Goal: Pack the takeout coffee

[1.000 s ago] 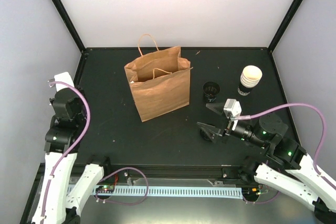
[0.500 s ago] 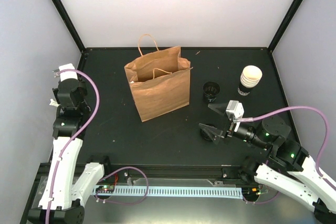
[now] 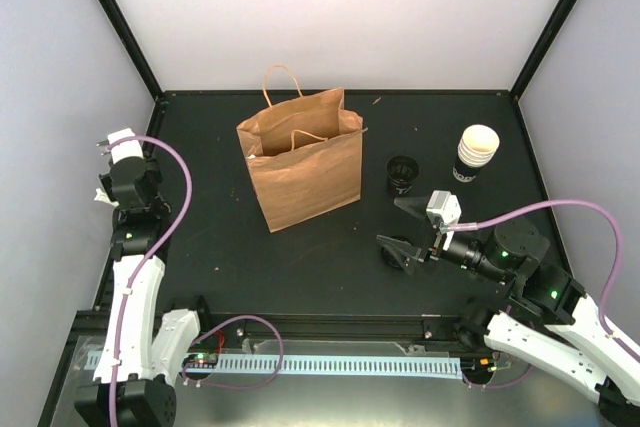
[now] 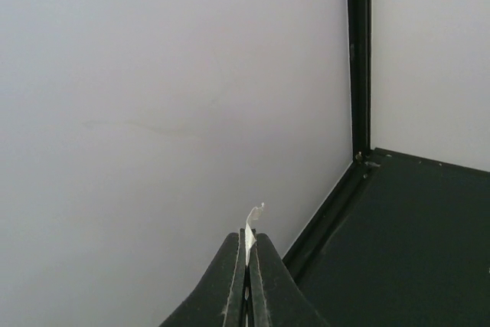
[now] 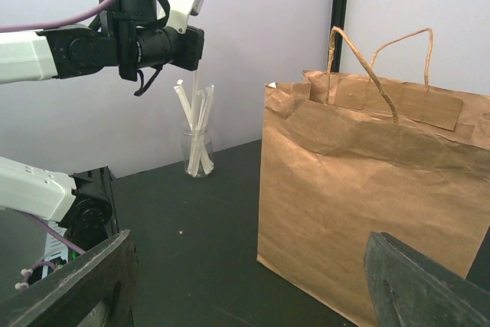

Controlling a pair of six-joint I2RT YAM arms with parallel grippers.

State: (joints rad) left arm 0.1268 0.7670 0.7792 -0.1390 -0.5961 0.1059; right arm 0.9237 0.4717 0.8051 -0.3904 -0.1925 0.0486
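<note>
You cannot pick out the single takeout coffee cup, so neither its axis nor its look can be told: only a nested cup stack (image 3: 477,152) (cream rim up) and a dark-lined black cup (image 3: 402,175) stand right of the bag (image 3: 303,162). Your right gripper (image 3: 392,224) gapes wide, empty. Your left gripper (image 4: 247,241) pinches a white straw (image 4: 250,226).

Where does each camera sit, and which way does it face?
Top external: above and behind the bases, looking down on table, brown paper bag, black cup, cup stack; left arm, right arm show.
Left wrist: faces the wall and corner post; left gripper shut on a white paper tip.
Right wrist: low, faces the bag and a jar of straws; right gripper open, left arm visible.
Shared: top and right wrist both show the bag.
</note>
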